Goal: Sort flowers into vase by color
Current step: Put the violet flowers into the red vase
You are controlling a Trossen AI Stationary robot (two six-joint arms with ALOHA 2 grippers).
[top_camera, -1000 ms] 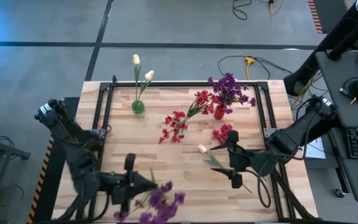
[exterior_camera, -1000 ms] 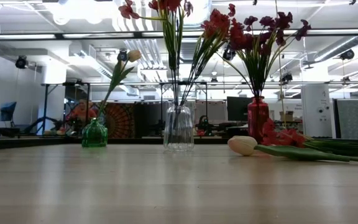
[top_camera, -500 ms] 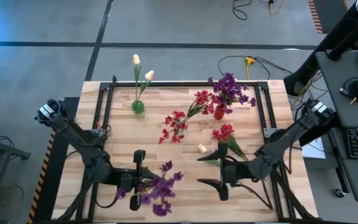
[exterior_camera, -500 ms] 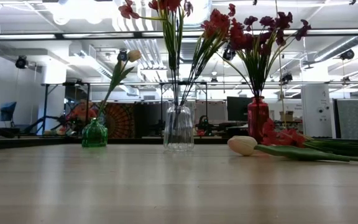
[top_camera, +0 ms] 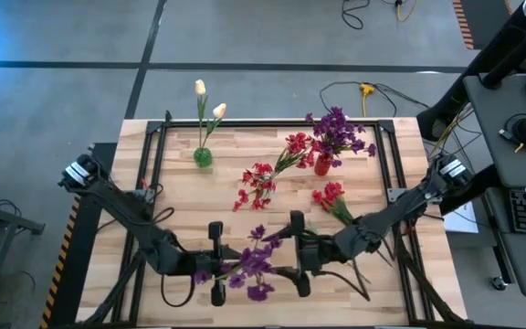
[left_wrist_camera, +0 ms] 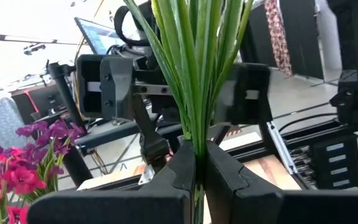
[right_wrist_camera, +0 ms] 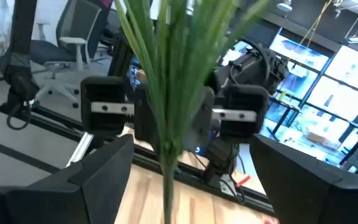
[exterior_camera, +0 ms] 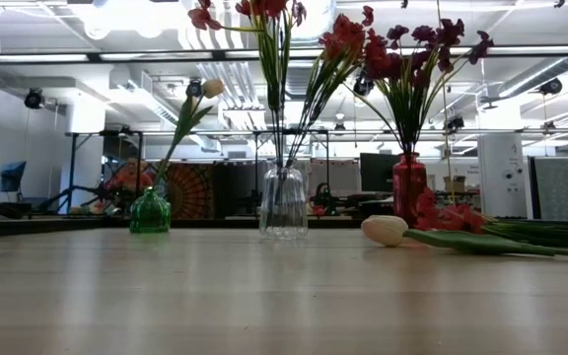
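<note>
1. The wooden counter [top_camera: 181, 196] filled most of my overhead feed, both dark arms reaching in over its left and right edges.
2. My left end effector [top_camera: 215, 268] sat near the front middle, its fingers [left_wrist_camera: 185, 171] pinched tight on the green stems of a purple flower bunch [top_camera: 256, 262], the blossoms hanging between the two arms.
3. My right end effector [top_camera: 296, 253] faced it from just beside the bunch, its fingers [right_wrist_camera: 101, 165] spread wide on either side of the stems, gripping nothing.
4. At the back, the red vase [top_camera: 322, 165] carried purple blossoms, the clear vase [exterior_camera: 284, 202] red ones, and the green vase [top_camera: 203, 156] two cream tulips.
5. A loose red flower [top_camera: 329, 196] lay on the right part of the counter.
6. A cream tulip bud [exterior_camera: 385, 230] lay beside it in the low feed.
</note>
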